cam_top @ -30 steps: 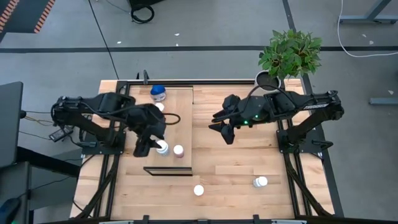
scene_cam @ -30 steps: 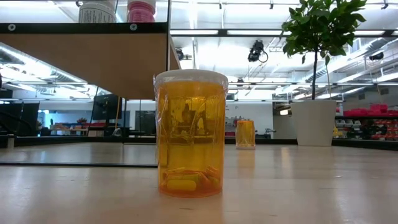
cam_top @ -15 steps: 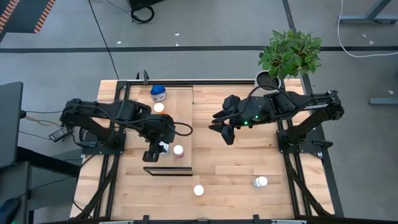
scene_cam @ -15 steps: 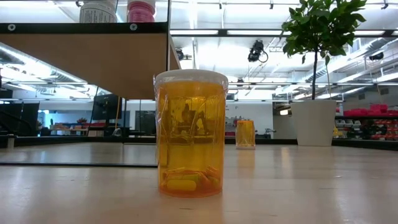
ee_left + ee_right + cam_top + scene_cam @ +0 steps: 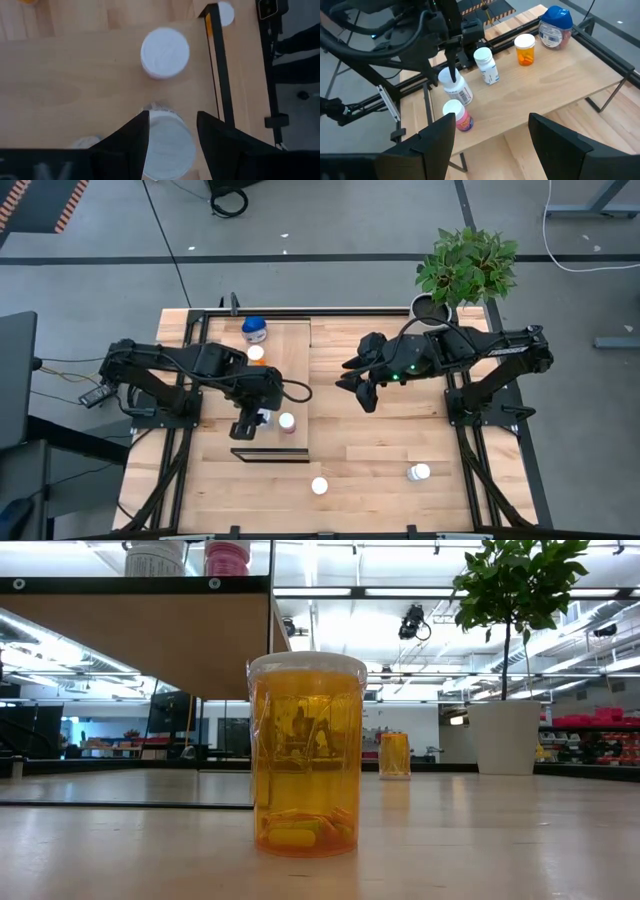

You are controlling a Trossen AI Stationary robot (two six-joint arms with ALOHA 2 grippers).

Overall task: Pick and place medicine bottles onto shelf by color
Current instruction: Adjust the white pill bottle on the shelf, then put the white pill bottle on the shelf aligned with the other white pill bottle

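The medicine bottles split up: five stand on the shelf (image 5: 300,370) by the table's left side, two orange ones (image 5: 319,485) near its front edge. The left gripper (image 5: 252,423) hangs over a white bottle (image 5: 167,142), fingers spread either side, not clamping. The right gripper (image 5: 364,397) waits spread open mid-table.

text: none legible | bottle labels (image 5: 490,70): print too small to read

I count five medicine bottles on my shelf (image 5: 555,90): blue (image 5: 554,27), orange (image 5: 525,49), two white (image 5: 487,65) (image 5: 455,87), one pink (image 5: 457,115). Two orange bottles (image 5: 319,485) (image 5: 418,472) stand on my table (image 5: 380,450).
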